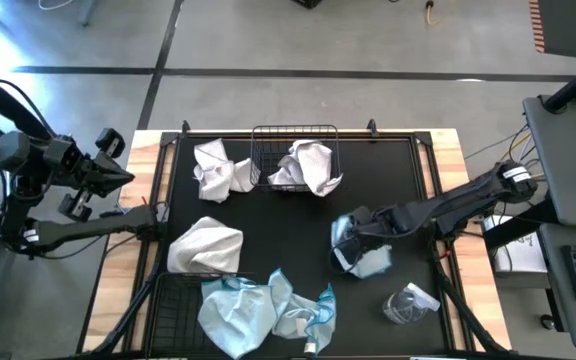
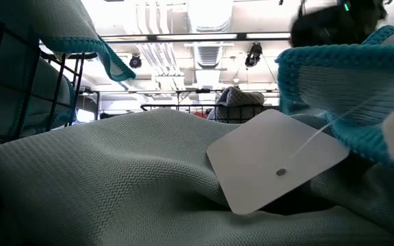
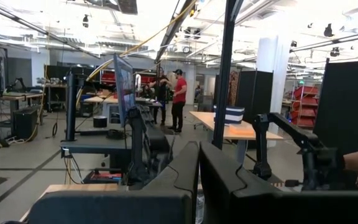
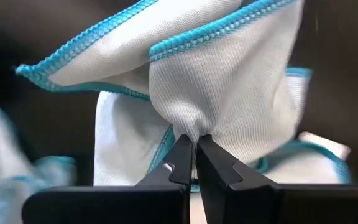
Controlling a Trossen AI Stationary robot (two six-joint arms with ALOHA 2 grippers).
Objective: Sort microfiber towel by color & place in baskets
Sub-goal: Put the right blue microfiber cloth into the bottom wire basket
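Observation:
My right gripper (image 1: 344,236) (image 4: 190,139) is over the black mat's right half, shut on a light blue towel (image 1: 366,260) (image 2: 347,75). More light blue towels (image 1: 258,312) lie heaped at the near edge, in and beside the near-left basket (image 1: 173,305). One white towel (image 1: 308,166) lies in the far basket (image 1: 294,133). Two more white towels (image 1: 218,170) (image 1: 206,246) lie on the mat. My left gripper (image 1: 120,174) (image 3: 198,155) is shut on nothing and raised off the table's left side. My right gripper pinches a bunched fold (image 4: 188,127) of the light blue towel between its two fingertips (image 4: 180,163), several layers gathered together. The fingers slant down from above, coming from the table's right. The towel fans out below them; whether its lower end lies on the mat I cannot tell.
A small clear plastic wrapper (image 1: 408,304) lies on the mat near the right front. A white tag (image 2: 273,167) on a thread rests on the light blue towels right in front of the low camera. People stand in the room far behind the table.

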